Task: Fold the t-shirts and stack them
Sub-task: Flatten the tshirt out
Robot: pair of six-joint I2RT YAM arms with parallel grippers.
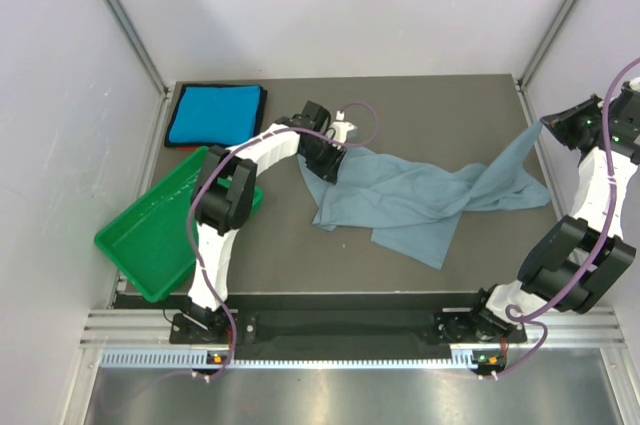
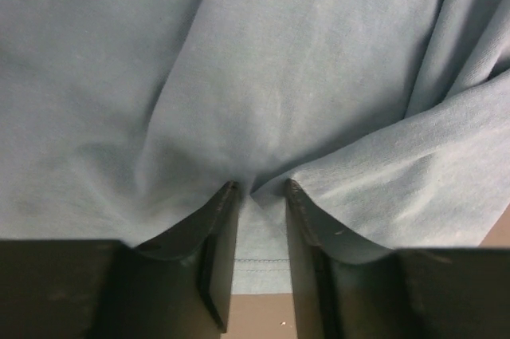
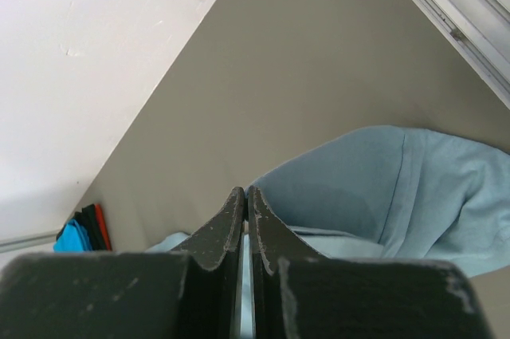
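- Two tools share the grey-blue t-shirt. The left tool is closing on a pinch of cloth close to a hemmed edge. The right tool has its fingers pressed together on a thin sliver of the same cloth.
- Most of the shirt lies rumpled across the middle of the tabletop. Its right end is lifted off the surface, up toward the right tool near the right wall.
- The step in hand looks like spreading the shirt flat ahead of a fold; no fold is made yet.
- To do it well, draw the two grips apart evenly, so that the edge between them goes taut without a twist. The overhead view shows long diagonal creases and a flap trailing toward the near side, both of which need pulling out.
- The left grip sits low at the tabletop and the right one high. Bringing them level before lowering should let the cloth settle flat rather than bunch.
- Soft cloth will likely slip out of a shallow pinch under a hard tug. The right tool's bite looks thin, so a slow, gentle pull suits.
- Lay the shirt down in the middle, away from the green tray at the near left.
- The turquoise t-shirt lies folded at the far left corner, well apart from both tools. It is probably where the stack will be made.
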